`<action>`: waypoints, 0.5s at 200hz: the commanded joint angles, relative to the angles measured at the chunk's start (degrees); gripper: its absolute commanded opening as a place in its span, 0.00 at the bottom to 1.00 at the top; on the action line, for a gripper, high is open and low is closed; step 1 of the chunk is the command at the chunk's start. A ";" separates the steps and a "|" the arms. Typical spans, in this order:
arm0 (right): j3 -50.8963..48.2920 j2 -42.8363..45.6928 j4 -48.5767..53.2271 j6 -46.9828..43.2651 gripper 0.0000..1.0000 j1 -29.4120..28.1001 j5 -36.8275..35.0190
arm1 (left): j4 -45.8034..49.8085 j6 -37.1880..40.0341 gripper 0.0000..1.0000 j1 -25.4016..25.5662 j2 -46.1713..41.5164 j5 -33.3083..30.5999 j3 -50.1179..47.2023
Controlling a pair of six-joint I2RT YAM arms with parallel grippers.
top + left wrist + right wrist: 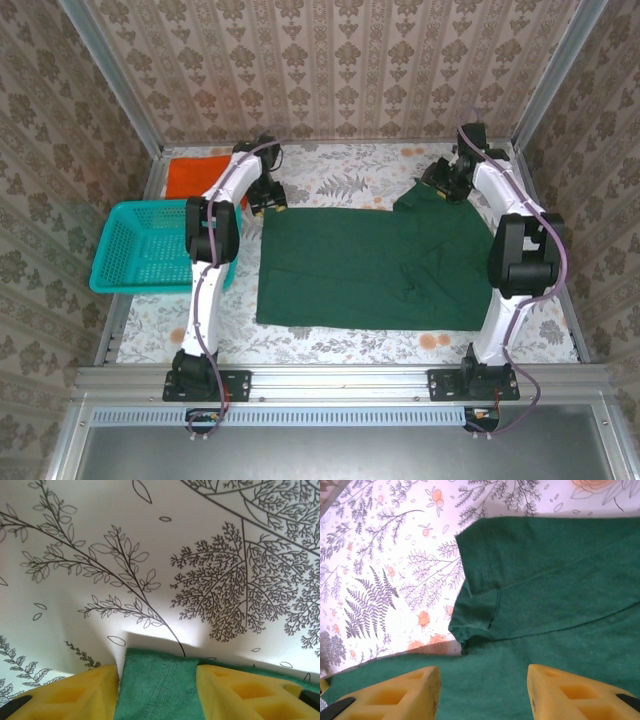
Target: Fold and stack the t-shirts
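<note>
I'm starting the first fold: left and right jaws stand apart, the left with a far corner of the green t-shirt point(370, 265) between them on the tabletop point(330, 170), the right above the cloth, so next I'd pinch, then lift.

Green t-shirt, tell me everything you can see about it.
A large dark green t-shirt of soft knit cloth lies spread flat on the floral tablecloth between the arms, slightly wrinkled near the middle. A short sleeve with a stitched hem shows at its far right corner. The left gripper straddles its far left hem edge; the right gripper sits open over the cloth beside the sleeve.
</note>
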State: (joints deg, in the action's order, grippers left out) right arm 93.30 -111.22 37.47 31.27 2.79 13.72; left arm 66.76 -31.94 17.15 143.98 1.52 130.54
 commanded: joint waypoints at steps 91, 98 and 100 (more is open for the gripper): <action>3.74 -3.61 2.20 -2.13 0.50 -1.87 -0.36 | -2.69 -1.09 0.54 -0.45 -4.25 -0.90 -2.25; 3.76 -3.65 2.18 -2.08 0.50 -1.91 -0.44 | -2.18 -1.02 0.54 -0.46 -3.54 -0.83 -1.42; 3.74 -3.65 2.17 -2.08 0.50 -1.91 -0.44 | -2.14 -1.02 0.54 -0.45 -3.38 -0.78 -1.25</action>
State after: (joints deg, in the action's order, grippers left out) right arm 95.77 -113.67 37.91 30.13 1.10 13.72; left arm 63.57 -32.14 17.15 141.36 1.23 126.74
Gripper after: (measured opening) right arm 0.503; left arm 0.538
